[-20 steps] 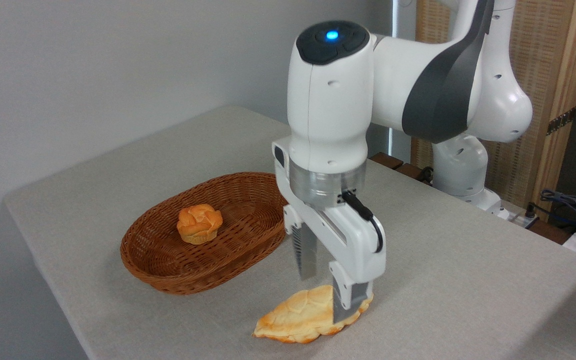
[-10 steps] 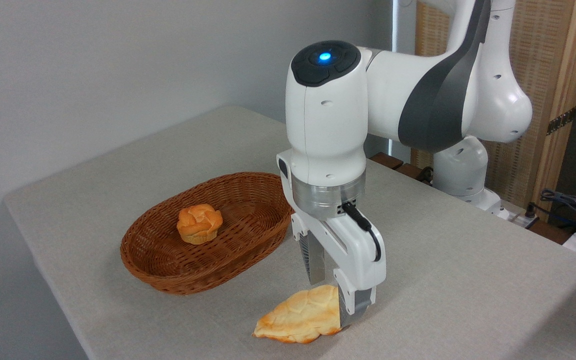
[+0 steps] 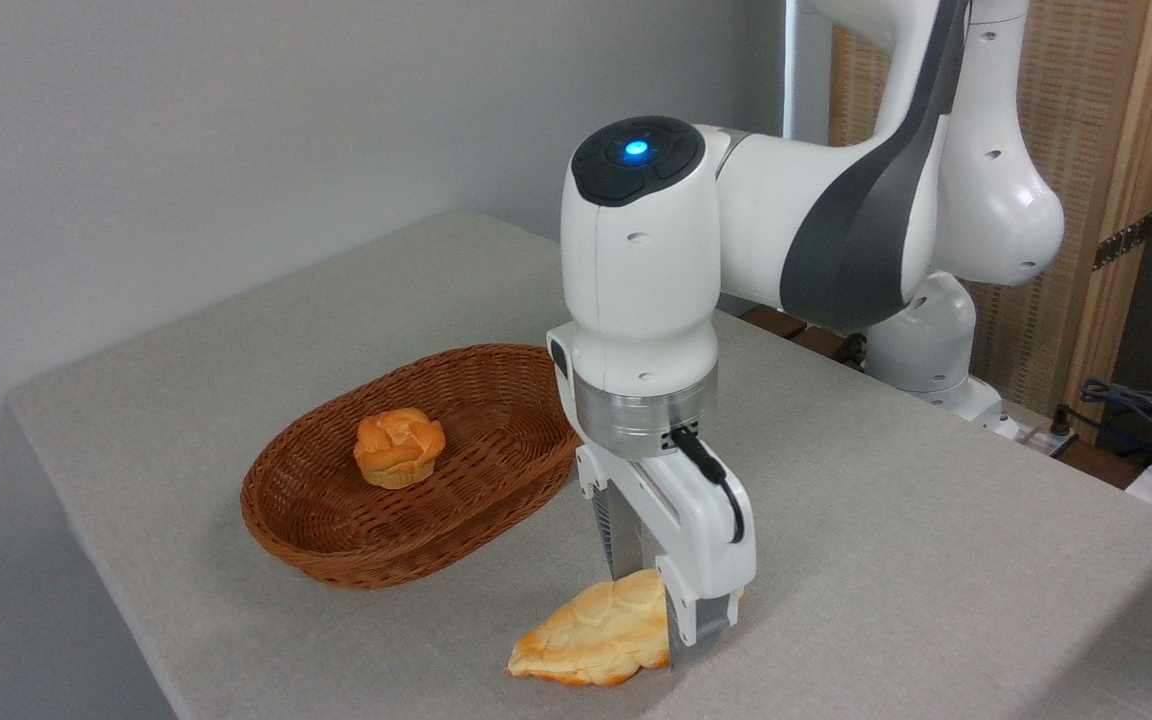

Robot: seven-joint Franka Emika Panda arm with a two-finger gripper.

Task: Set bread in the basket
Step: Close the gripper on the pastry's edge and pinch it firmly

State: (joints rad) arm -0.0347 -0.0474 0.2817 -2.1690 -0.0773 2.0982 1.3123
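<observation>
1. The white Franka arm with dark grey joint covers (image 3: 836, 230) reaches in from the right and points its wrist straight down over the near part of the desk.
2. Its white two-finger gripper (image 3: 651, 605) is down at the flat, leaf-shaped pastry, the bread (image 3: 591, 635), pale golden with browner edges and a cracked top.
3. The two grey ribbed fingers (image 3: 624, 535) stand on either side of the bread's right end, one behind it and one in front, spread wide open so that they do not yet pinch that end between them.
4. The bread lies on the pale grey cloth-covered desk (image 3: 886, 560), its pointed left tip touching the cloth; I cannot tell whether the right end is raised off the surface.
5. The shallow oval basket of reddish-brown woven cane (image 3: 316, 525) sits on the desk to the left of the gripper and a little further back, near the bread but apart from it.
6. Inside the basket, towards its left half, rests a small round orange-golden bun with a folded top (image 3: 398, 446).
7. A blue light (image 3: 636, 149) glows on the dark cap at the top of the arm's wrist.
8. Behind the arm stands a screen of light wood and woven panels (image 3: 1086, 150), and dark cables (image 3: 1136, 405) lie at the far right edge.
</observation>
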